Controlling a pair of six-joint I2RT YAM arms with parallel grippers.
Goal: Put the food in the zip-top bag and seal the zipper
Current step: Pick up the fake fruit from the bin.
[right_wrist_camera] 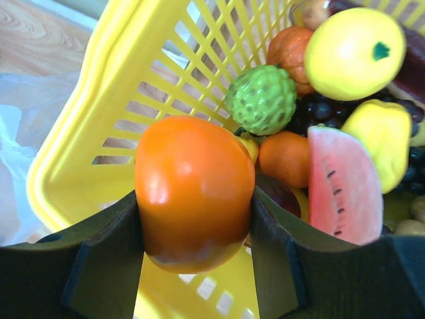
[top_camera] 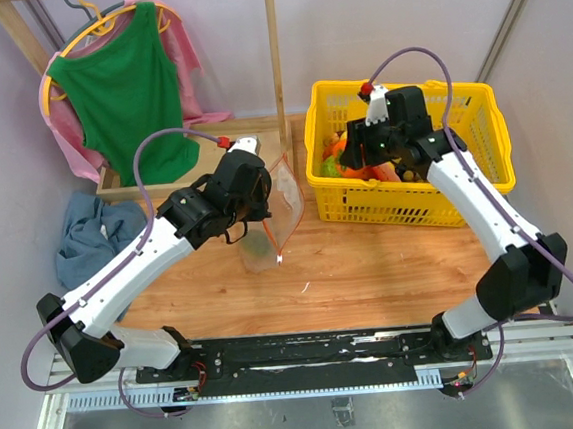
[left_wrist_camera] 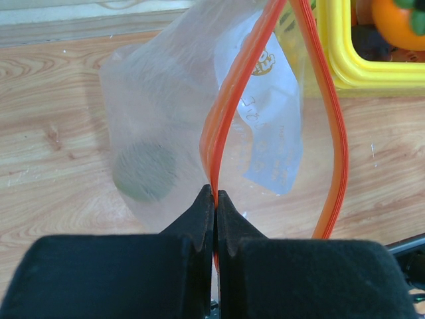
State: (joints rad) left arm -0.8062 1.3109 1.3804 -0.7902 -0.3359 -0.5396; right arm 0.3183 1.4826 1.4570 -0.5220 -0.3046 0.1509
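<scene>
Orange toy fruit (right_wrist_camera: pixel 189 173) sat clamped in right gripper (right_wrist_camera: pixel 194 199), inside yellow basket (right_wrist_camera: pixel 86 133). Left gripper (left_wrist_camera: pixel 215 197) pinched zipper (left_wrist_camera: pixel 229 100), zip-top bag (left_wrist_camera: pixel 153 100) mouth agape beside basket. I feared glossy fruit slipping, snagging narrow mouth.

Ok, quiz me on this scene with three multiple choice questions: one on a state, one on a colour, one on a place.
1. The left gripper is: A open; B shut on the zip-top bag's zipper; C shut on a fruit.
2. The zipper is: A orange-red; B blue; C green.
3. The right gripper's orange fruit is: A inside the bag; B in the left gripper; C over the yellow basket.
Answers: B, it pinches the strip; A, the strip's colour shows clearly; C, basket lattice lies behind the fruit.
</scene>
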